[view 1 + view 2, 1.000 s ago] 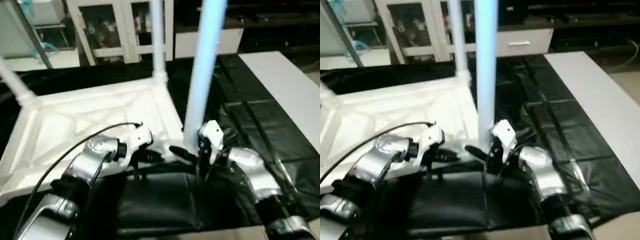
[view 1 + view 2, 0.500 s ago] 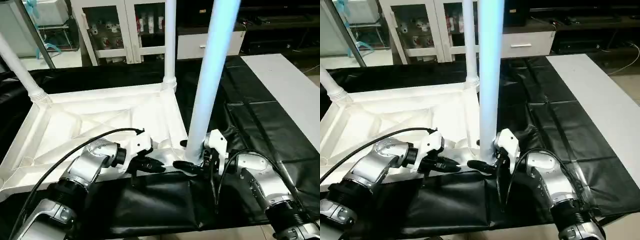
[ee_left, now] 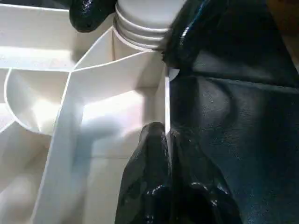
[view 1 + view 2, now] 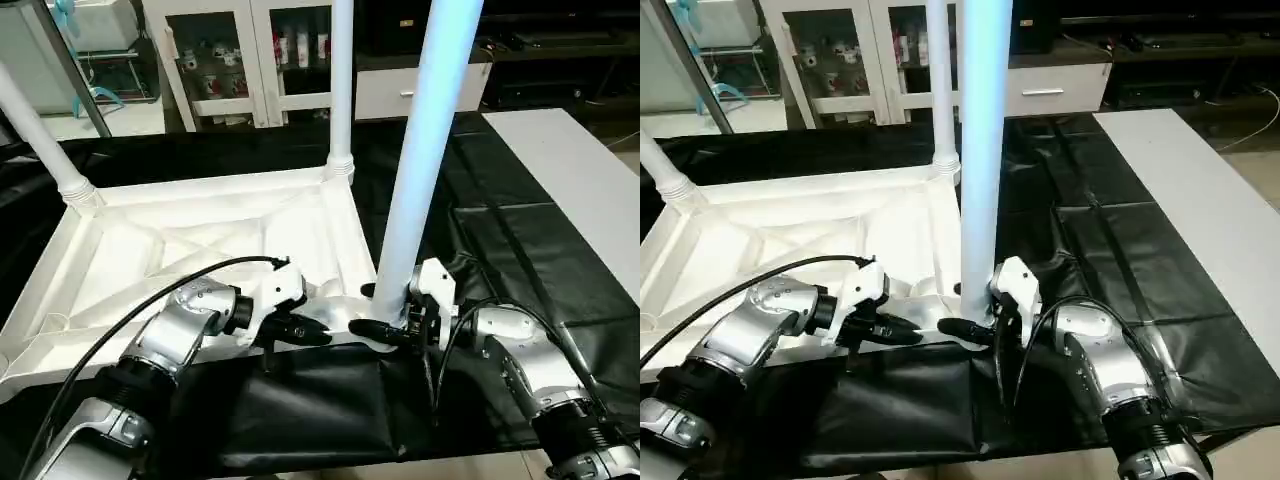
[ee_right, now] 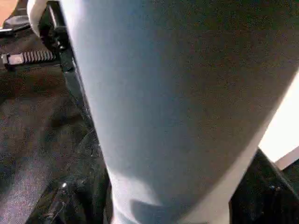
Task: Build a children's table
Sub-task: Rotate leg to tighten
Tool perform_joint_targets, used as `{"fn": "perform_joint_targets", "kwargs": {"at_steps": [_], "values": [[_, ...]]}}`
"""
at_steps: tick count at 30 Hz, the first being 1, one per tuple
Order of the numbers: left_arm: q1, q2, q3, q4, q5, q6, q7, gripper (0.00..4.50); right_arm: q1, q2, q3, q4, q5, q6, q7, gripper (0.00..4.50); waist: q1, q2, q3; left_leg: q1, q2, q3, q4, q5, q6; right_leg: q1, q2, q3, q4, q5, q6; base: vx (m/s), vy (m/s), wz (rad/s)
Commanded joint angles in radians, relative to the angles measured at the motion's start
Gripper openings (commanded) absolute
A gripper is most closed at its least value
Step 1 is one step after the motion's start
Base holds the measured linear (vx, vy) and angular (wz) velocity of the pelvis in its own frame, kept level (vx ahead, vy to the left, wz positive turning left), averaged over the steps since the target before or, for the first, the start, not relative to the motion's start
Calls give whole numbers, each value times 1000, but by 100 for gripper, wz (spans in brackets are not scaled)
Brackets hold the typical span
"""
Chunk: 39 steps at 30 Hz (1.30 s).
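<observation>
Because the near leg (image 4: 415,170) stands tall out of its corner socket with the right gripper (image 4: 392,330) clasping it only at the very base, you have little hold over the top — any sideways pull from that arm could tip the leg or rock it out of the socket if it is not fully seated. I judge that the main risk; how deep it sits I cannot tell.

The tabletop (image 4: 190,250) lies upside down on the black-covered work table (image 4: 520,240), ribbed underside up. Two more legs stand in its far corners, the far left leg (image 4: 35,130) leaning outward and the far right leg (image 4: 340,90) upright. The near-left corner looks still without a leg.

Your left gripper (image 3: 163,140) has its fingers pressed together over the tabletop's thin near edge wall, just beside the socket. If that pinch slips, the tabletop may skate on the slick black cover while the right arm works — so keep it firm.

The right gripper's fingers lie to either side of the leg's foot, touching it, closed as far as the tube allows.
</observation>
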<state>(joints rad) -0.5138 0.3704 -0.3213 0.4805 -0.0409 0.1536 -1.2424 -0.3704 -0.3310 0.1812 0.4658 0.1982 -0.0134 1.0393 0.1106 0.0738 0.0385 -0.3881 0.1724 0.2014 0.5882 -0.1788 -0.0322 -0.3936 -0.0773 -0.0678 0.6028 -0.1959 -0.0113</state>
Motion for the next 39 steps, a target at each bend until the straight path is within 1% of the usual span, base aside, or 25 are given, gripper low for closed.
{"fn": "perform_joint_targets", "kwargs": {"at_steps": [1,3,5,7,8,9,10,11,12,13,14,15,17,18,19,21,23,24,25,27,29,31,34,37,39], "values": [[-19,-30,-9,49,38,-2,80,0,-53,41,-9,114,-81,-19,-180,266,-9,-18,-53,23,67,-35,-73,-236,56,32,-84,48,-79,-262,-204,0,0,0],[-41,-56,3,89,55,-5,151,0,-82,71,-14,182,-119,-18,-291,265,-15,-19,-48,27,64,-35,-75,-272,34,28,-86,49,-87,-328,-195,0,0,0],[-63,-81,13,124,65,6,210,0,-107,102,-28,224,-124,-2,-369,265,-30,-20,-45,33,62,-43,-79,-332,-8,28,-89,48,-95,-439,-165,0,0,0],[-104,-124,28,180,78,34,305,0,-156,153,-48,294,-132,28,-507,265,-35,-19,-45,33,63,-44,-83,-337,-10,28,-87,51,-96,-422,-162,0,0,0],[-139,-162,44,228,85,61,393,0,-199,191,-61,352,-138,50,-621,265,-38,-10,-45,32,64,-44,-82,-335,-14,28,-86,51,-93,-407,-166,0,0,0],[-141,-164,45,232,85,63,399,0,-202,194,-63,356,-139,51,-629,265,-45,-13,-47,35,61,-43,-84,-338,-25,24,-80,50,-91,-369,-179,0,0,0],[-190,-218,75,303,88,105,539,0,-257,243,-87,435,-141,73,-778,265,-53,-11,-48,35,57,-41,-81,-349,-32,20,-82,52,-88,-350,-189,0,0,0],[-190,-218,75,303,88,105,539,0,-257,243,-87,435,-141,73,-778,265,-53,-12,-49,39,58,-44,-80,-354,-37,23,-85,51,-90,-353,-193,0,0,0],[-236,-266,104,375,94,121,670,0,-309,287,-118,518,-137,77,-917,265,-50,-16,-50,39,57,-40,-77,-339,-25,24,-85,52,-93,-334,-194,0,0,0],[-236,-266,104,375,94,121,670,0,-309,287,-118,518,-137,77,-917,265,-54,-15,-49,35,53,-40,-76,-331,-21,23,-83,53,-90,-323,-201,0,0,0],[-253,-282,114,405,99,116,713,0,-328,304,-133,551,-137,75,-967,265,-52,-15,-51,34,55,-42,-77,-324,-15,29,-86,51,-92,-320,-199,0,0,0],[-276,-305,126,449,107,95,781,0,-354,329,-144,597,-134,66,-1002,265,-52,-26,-53,25,51,-39,-74,-288,10,36,-87,49,-89,-291,-198,0,0,0],[-285,-313,129,466,112,82,809,0,-363,339,-149,615,-136,58,-1012,265,-47,-23,-57,24,51,-37,-69,-252,37,37,-89,48,-88,-255,-199,0,0,0],[-287,-316,128,474,112,76,806,0,-369,345,-153,625,-132,48,-1004,265,-46,-24,-57,21,51,-37,-69,-238,47,39,-89,47,-86,-239,-201,0,0,0],[-285,-315,125,474,114,73,794,0,-371,349,-157,628,-128,38,-994,265,-45,-26,-60,15,51,-36,-65,-195,77,44,-89,45,-79,-192,-208,0,0,0],[-277,-309,117,468,117,68,768,0,-372,354,-164,624,-121,-7,-949,265,-43,-26,-60,15,53,-34,-62,-172,98,43,-90,44,-76,-160,-221,0,0,0],[-271,-296,110,467,121,51,745,0,-373,354,-175,608,-110,-69,-907,265,-43,-25,-60,15,54,-34,-63,-176,105,44,-89,42,-77,-166,-225,0,0,0],[-271,-296,110,467,121,51,745,0,-373,354,-175,608,-110,-69,-907,300,-43,-25,-59,15,55,-34,-64,-184,106,44,-90,42,-78,-176,-225,0,0,0],[-267,-281,102,475,119,26,709,0,-366,348,-189,579,-88,-131,-842,320,-44,-24,-57,16,55,-34,-65,-203,102,43,-89,41,-81,-205,-224,0,0,0],[-251,-259,93,458,114,15,655,0,-340,327,-190,522,-68,-161,-774,334,-43,-25,-55,13,55,-35,-66,-221,105,46,-90,42,-83,-219,-213,0,0,0],[-230,-238,82,428,105,-1,589,0,-309,302,-181,465,-52,-165,-709,370,-55,-23,-56,5,56,-40,-70,-217,109,51,-89,40,-78,-209,-205,0,0,0],[-204,-210,72,387,96,-5,516,0,-263,265,-161,389,-37,-159,-610,378,-61,-21,-60,8,59,-39,-64,-191,125,47,-87,41,-72,-157,-229,0,0,0],[-163,-160,43,323,85,-50,384,0,-195,202,-123,291,-29,-139,-466,398,-55,-21,-60,8,60,-37,-62,-176,144,48,-85,41,-70,-117,-239,0,0,0],[-116,-97,8,244,57,-103,225,0,-124,131,-91,207,-27,-139,-321,398,-46,-15,-57,11,65,-34,-63,-197,133,43,-84,43,-71,-143,-246,0,0,0],[-95,-68,-2,199,34,-90,153,0,-99,104,-92,173,-13,-129,-273,398,-38,-14,-55,16,69,-32,-68,-229,107,37,-81,45,-71,-175,-244,0,0,0]]}}
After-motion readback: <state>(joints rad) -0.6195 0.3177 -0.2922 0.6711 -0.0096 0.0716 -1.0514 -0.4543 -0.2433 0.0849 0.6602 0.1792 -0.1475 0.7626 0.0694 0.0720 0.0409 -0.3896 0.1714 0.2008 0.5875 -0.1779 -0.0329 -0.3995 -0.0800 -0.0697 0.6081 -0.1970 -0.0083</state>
